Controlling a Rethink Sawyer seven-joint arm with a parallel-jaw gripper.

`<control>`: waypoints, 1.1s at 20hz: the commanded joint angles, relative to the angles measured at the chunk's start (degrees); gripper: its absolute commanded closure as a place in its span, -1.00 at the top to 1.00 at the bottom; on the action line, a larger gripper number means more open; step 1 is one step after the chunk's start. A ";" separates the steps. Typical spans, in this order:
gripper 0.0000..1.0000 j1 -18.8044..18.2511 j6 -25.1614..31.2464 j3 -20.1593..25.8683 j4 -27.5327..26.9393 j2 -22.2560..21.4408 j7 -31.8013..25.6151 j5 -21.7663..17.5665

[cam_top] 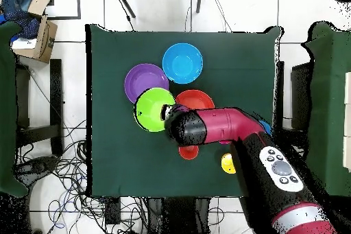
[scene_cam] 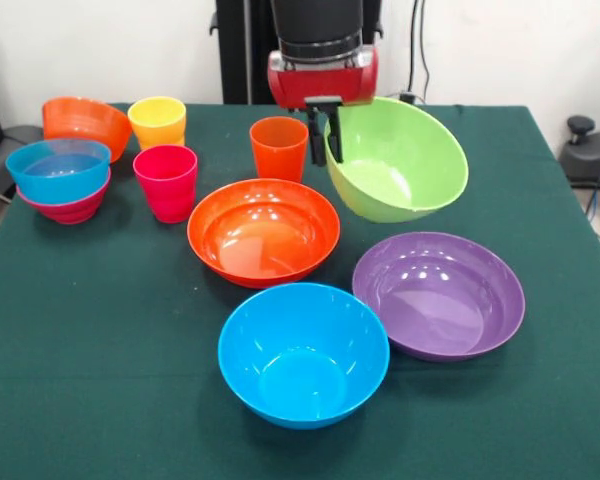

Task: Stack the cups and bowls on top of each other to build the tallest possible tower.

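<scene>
Front view: tool (scene_cam: pixel 327 135) apparently clamps tilted lime green bowl's (scene_cam: pixel 405 165) rim, lifted.

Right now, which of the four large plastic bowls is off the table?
The lime green bowl, held tilted by the gripper on its rim; the others rest flat.

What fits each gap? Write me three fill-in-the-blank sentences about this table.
1. The hand grips the rim of the ____ bowl, lifted and tilted.
2. The translucent blue bowl sits inside the ____ bowl.
3. The bowl at the table's edge closest to the front camera is ____.

Missing words: lime green; magenta; blue
</scene>
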 commanded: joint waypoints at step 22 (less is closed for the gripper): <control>-1.00 -20.60 14.85 26.06 12.50 -10.87 -15.67 3.29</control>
